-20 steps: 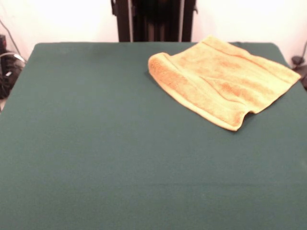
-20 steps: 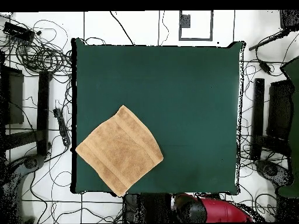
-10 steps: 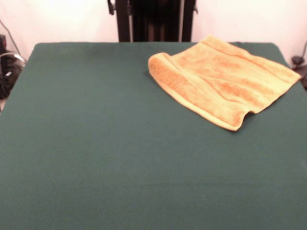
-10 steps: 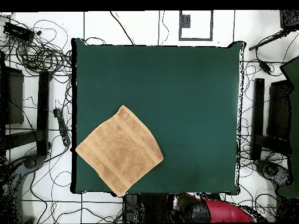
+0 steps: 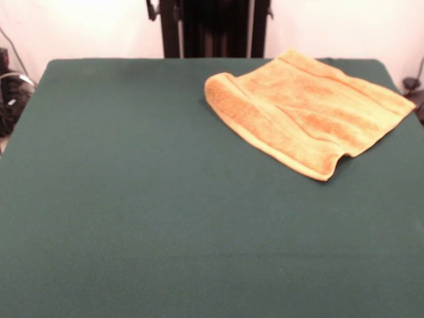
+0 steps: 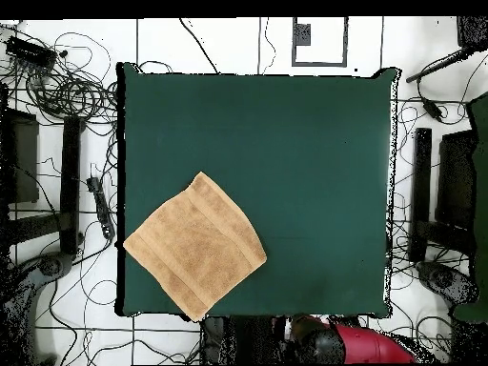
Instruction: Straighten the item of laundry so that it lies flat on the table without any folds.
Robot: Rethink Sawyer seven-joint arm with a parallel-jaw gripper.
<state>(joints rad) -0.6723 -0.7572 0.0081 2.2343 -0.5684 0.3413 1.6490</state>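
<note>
While gripper just in sight: one towel [image 5: 305,109], one table [image 5: 132,218].

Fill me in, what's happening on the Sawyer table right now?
Nothing is handling anything at the moment. The golden-orange towel lies alone on the green table, turned diamond-wise near one corner, with a corner reaching the table's edge. It looks mostly spread out; one edge looks rolled or doubled over, and another corner lifts in a small ripple. The red arm is drawn back past the table's edge in the overhead view, and its gripper does not show in the front view.
</note>
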